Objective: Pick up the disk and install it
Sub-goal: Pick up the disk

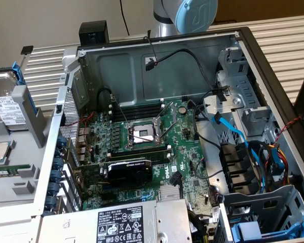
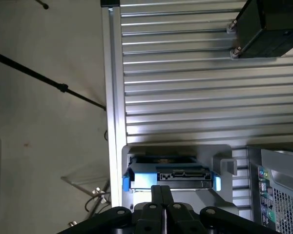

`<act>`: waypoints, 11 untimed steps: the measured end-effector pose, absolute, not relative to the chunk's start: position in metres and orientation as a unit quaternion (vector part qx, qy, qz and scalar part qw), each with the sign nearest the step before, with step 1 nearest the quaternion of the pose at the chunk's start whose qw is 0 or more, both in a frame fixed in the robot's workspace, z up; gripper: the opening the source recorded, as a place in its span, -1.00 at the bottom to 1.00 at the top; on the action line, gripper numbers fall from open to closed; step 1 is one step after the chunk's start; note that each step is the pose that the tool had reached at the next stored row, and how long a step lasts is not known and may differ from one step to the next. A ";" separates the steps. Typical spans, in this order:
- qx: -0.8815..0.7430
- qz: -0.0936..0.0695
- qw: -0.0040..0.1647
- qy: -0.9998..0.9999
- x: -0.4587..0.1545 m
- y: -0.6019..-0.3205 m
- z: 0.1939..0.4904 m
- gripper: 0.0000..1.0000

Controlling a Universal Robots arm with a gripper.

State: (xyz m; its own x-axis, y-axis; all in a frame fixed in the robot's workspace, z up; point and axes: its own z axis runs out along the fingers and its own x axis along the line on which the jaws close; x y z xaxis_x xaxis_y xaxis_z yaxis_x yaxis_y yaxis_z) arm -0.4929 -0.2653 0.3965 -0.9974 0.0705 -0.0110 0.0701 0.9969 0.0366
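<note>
The disk (image 1: 7, 109) stands on edge in a grey holder (image 1: 34, 119) at the exterior view's left, outside the open computer case; its white label and blue carrier show. In the wrist view the disk (image 2: 168, 176) appears edge-on, connector side facing the camera, blue carrier ends on both sides, seated in the grey holder (image 2: 225, 165). My gripper (image 2: 161, 191) hangs directly over it with both black fingers pressed together, shut on nothing and apart from the disk. The arm's blue-capped joint (image 1: 195, 14) sits behind the case's far wall.
The open case (image 1: 157, 61) holds a motherboard (image 1: 142, 136) and a power supply (image 1: 121, 223), with drive bays and blue cables (image 1: 253, 152) at the exterior view's right. A square processor chip (image 1: 0, 151) lies below the disk. A black box (image 2: 268, 24) rests on the slatted table (image 2: 185, 97).
</note>
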 end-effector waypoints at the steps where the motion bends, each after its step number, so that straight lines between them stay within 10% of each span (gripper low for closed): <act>1: 0.035 0.018 0.006 0.999 -0.493 -0.265 0.397 -0.79; 11: 0.035 0.018 0.006 0.999 -0.493 -0.265 0.397 -0.76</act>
